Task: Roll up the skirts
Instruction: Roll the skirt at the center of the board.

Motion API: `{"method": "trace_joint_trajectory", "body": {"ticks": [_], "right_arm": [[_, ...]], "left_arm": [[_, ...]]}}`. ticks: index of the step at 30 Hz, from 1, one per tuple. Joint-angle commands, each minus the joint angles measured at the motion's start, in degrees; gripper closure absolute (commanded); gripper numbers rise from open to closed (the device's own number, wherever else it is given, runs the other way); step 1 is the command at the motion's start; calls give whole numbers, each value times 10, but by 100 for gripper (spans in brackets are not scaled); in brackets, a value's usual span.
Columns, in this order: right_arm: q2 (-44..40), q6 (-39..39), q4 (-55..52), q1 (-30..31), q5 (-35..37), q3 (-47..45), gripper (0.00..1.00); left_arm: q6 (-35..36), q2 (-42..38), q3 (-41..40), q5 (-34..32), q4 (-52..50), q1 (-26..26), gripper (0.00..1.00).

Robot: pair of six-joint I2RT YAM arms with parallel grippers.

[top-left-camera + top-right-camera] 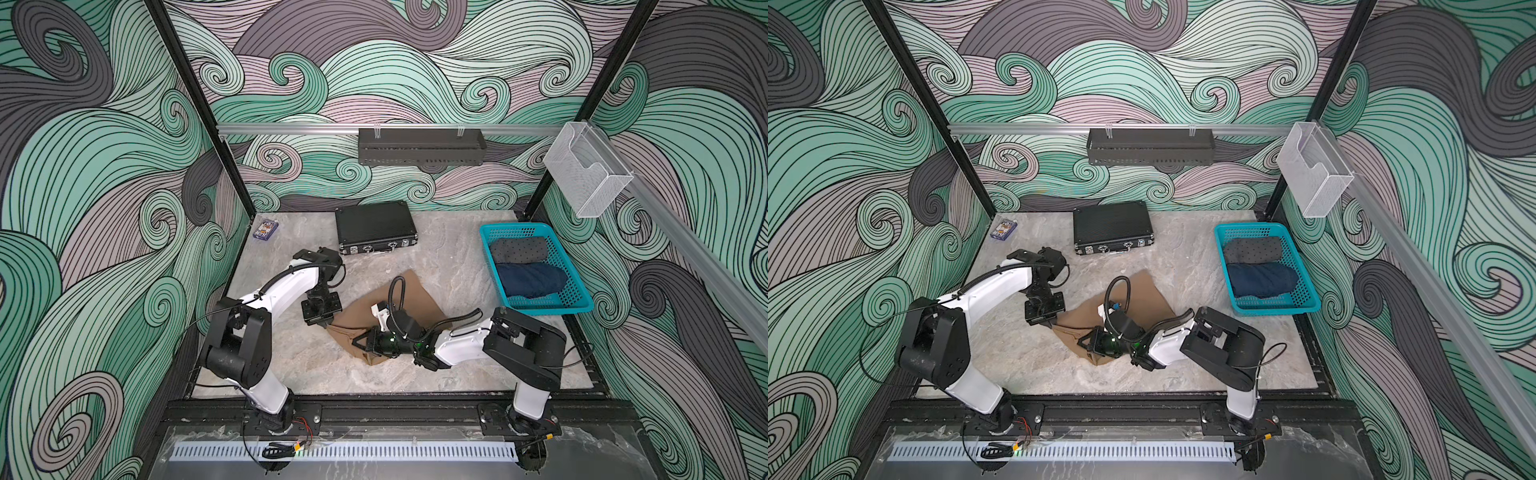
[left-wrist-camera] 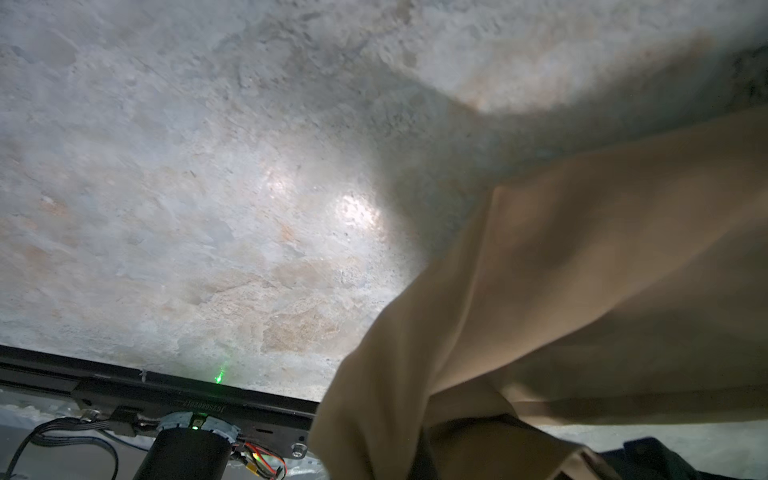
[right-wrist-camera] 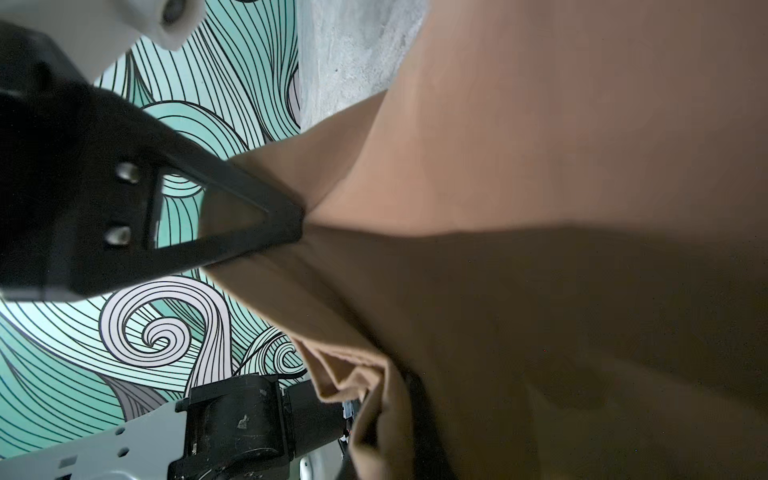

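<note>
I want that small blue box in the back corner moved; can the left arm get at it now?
Probably not yet. The left fingers are shut on an edge of the tan skirt, so they'd have to let go first. Otherwise the table between them and the small blue box looks bare.

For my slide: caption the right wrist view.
Right claw shut on a fold of the plain tan-brown cloth skirt.

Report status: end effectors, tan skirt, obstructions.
Left end effector, right end effector: both shut on tan skirt. Skirt unrolled, near edge bunched. Nothing in the way.
</note>
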Motion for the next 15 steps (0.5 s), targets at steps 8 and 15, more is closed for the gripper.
{"method": "trace_joint_trajectory", "body": {"ticks": [8, 15], "right_arm": [[19, 63, -150, 1, 14, -71, 100], [3, 67, -78, -7, 32, -104, 100]], "left_arm": [[-7, 174, 164, -66, -60, -43, 100], [-24, 199, 216, -44, -52, -49, 71]]}}
